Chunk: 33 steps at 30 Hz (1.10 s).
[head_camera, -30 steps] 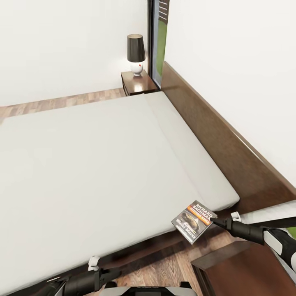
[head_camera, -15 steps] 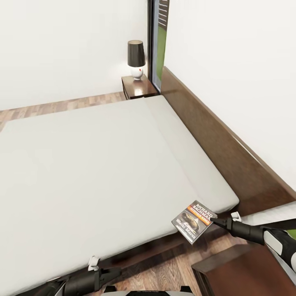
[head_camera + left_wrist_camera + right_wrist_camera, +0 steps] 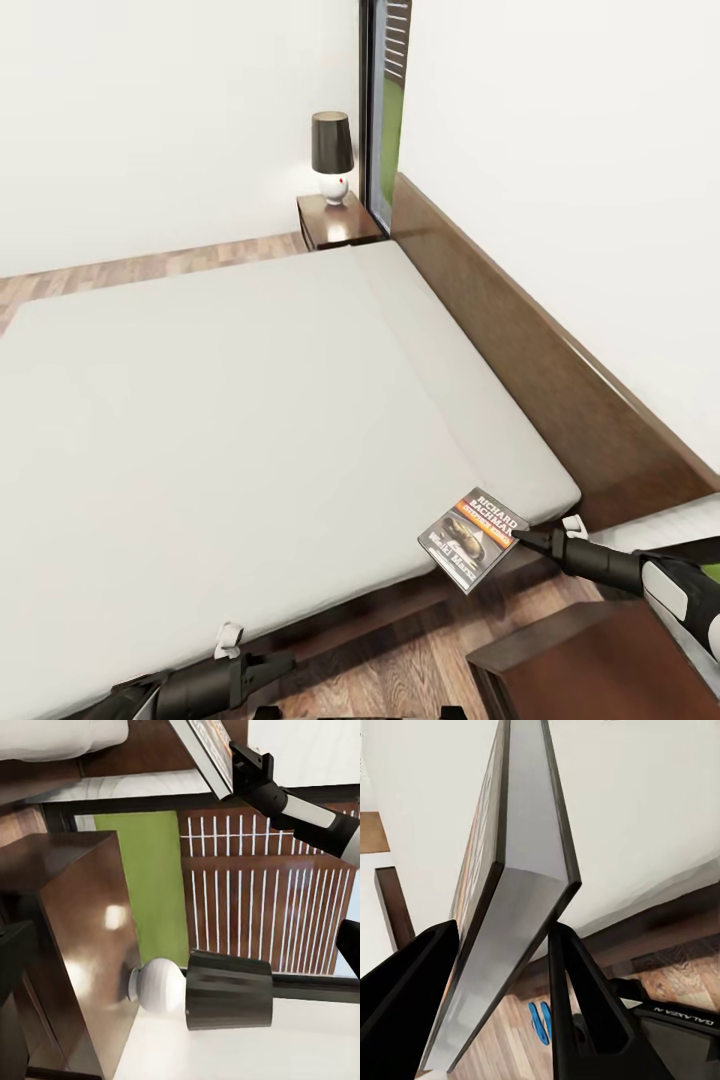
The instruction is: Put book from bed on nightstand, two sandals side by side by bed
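The book [image 3: 472, 538], a dark paperback with an orange band, hangs in the air off the bed's near corner, above the floor. My right gripper [image 3: 522, 541] is shut on its edge; the right wrist view shows the book [image 3: 514, 892] clamped between both black fingers [image 3: 577, 1005]. The bed [image 3: 230, 420] has an off-white mattress and a dark headboard. A dark nightstand [image 3: 600, 660] stands just right of the book, below my right arm. The two blue sandals [image 3: 540, 1022] lie together on the wood floor beside the bed. My left gripper [image 3: 272, 667] is open, low by the bed's edge.
A second nightstand [image 3: 335, 220] with a black-shaded lamp [image 3: 332, 155] stands at the bed's far side by the window. The left wrist view shows the near nightstand [image 3: 75, 937] bearing a similar lamp [image 3: 217, 994], with the fence outside behind it.
The whole picture has shifted: the far lamp and bed sit lower in view, so the camera has moved. The book stays held in my right gripper at the same place in the view.
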{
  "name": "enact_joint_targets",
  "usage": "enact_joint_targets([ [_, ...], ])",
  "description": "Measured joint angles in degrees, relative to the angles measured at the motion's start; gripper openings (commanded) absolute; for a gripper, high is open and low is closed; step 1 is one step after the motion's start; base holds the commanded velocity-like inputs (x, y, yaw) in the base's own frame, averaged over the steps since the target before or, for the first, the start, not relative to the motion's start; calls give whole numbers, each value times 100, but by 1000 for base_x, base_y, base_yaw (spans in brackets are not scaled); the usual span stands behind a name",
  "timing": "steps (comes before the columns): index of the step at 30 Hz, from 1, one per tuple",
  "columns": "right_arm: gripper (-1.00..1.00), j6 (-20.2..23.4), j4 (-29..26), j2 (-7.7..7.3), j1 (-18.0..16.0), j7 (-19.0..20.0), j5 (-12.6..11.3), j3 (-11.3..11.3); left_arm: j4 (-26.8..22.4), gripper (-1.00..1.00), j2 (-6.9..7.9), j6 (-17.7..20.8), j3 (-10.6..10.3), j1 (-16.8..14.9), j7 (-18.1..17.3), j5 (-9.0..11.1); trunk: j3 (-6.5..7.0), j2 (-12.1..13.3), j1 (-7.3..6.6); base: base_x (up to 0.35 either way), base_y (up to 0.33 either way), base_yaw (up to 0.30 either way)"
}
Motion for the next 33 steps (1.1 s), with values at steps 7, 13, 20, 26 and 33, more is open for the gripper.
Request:
enact_joint_targets([
  [7, -100, 0, 0, 0, 0, 0, 1, 0, 0, 100, 0, 0, 0, 0, -3, 0, 65, 0, 0, 0, 0, 0],
  [13, -100, -1, 0, 0, 0, 0, 2, 0, -1, 100, 2, 0, 0, 0, -2, 0, 120, 0, 0, 0, 0, 0],
  [20, -100, 0, 0, 0, 0, 0, 1, 1, 1, 100, 1, 0, 0, 0, 2, 0, 184, 0, 0, 0, 0, 0],
  [26, -100, 0, 0, 0, 0, 0, 3, 0, 0, 100, 0, 2, 0, 1, 0, 0, 240, 0, 0, 0, 0, 0],
  [33, -100, 0, 0, 0, 0, 0, -1, 1, 1, 100, 0, 0, 0, 0, -4, 0, 304, 0, 0, 0, 0, 0],
])
